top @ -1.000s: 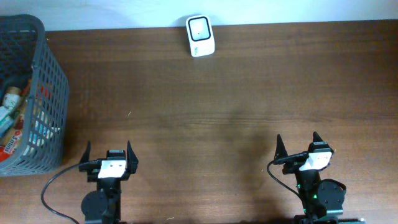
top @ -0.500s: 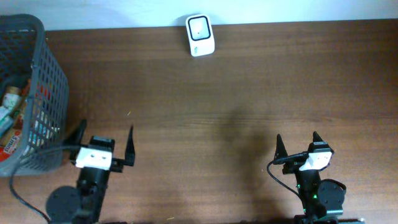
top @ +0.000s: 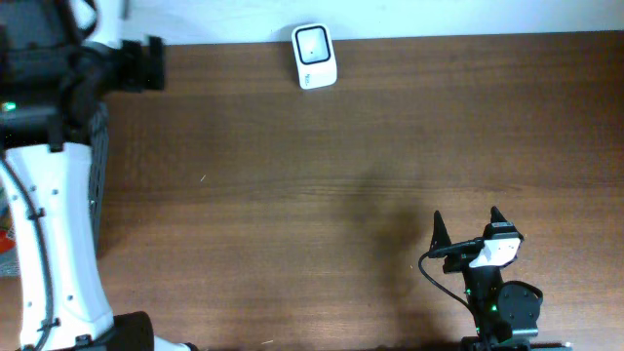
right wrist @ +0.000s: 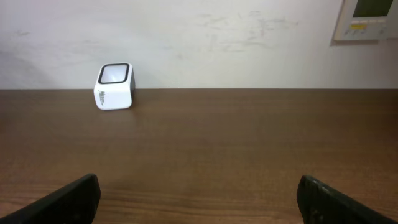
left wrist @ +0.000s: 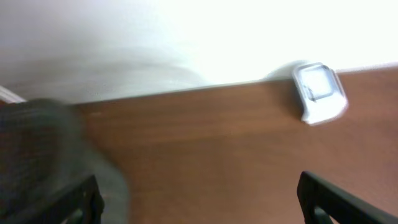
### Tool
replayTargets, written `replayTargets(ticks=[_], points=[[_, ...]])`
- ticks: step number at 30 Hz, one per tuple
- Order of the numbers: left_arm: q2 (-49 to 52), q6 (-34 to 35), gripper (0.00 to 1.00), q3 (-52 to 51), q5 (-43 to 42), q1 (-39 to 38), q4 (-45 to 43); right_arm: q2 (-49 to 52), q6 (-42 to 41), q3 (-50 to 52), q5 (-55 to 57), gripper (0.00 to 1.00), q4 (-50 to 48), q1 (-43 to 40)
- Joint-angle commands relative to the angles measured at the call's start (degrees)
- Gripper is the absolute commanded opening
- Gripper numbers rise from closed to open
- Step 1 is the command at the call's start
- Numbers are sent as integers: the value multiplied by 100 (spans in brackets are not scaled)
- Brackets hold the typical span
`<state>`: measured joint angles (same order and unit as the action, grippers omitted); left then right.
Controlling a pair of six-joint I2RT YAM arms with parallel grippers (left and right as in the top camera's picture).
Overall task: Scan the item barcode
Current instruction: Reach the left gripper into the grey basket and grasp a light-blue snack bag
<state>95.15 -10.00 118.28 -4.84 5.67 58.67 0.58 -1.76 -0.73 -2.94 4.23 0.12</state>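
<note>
Jaws of the left tool (left wrist: 199, 196) are held apart, empty; it has been swung toward the basket (top: 99, 156), so a pickup is expected. Right tool (top: 466, 216) is parked, apart.

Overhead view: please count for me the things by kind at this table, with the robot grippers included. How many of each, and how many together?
Grippers: 2, the left gripper and the right gripper, both open and empty
White barcode scanner: 1
Grey basket, mostly hidden: 1
Total: 4
</note>
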Motion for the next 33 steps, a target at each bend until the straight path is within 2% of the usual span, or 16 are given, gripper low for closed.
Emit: replayTargets(ticks=[1,3,4,6,10,12,16,21,22,27,29,31,33], points=[[-120,315,100,339,1591,890,-514,-37,-61,42,-46,99,7,35],[-87,483,100,339,1648,1528,-522,-37,-59,42,-46,99,7,35],[-15,483,94,339,1676,1998,-369,-37,-61,42,-46,99,7,35],[245,426,95,337,1687,2675,-120,-37,-61,42,-46,99,7,35],[1012,-621,99,337,1644,3377,223,-37,-59,42,-46,99,7,35],[1375,-702,98,332,1646,3480,247,-37,-61,42,-46,99,7,35],[2291,-1589,86,332,1665,3458,201,-37,-61,42,-46,99,7,35],[3143,-1932,84,332,2011,3423,-295,-37,-61,42,-46,99,7,35],[3268,-1950,78,332,2079,3412,-470,-37,-59,42,-46,99,7,35],[3779,-1947,66,332,2081,3359,-964,-37,-59,42,-46,99,7,35],[3866,-1945,37,332,2076,3359,-1001,-37,-61,42,-46,99,7,35],[3864,-1943,0,380,2197,3348,-999,-37,-61,42,-46,99,7,35],[3722,-1915,0,393,2371,3224,-946,-37,-61,42,-46,99,7,35]])
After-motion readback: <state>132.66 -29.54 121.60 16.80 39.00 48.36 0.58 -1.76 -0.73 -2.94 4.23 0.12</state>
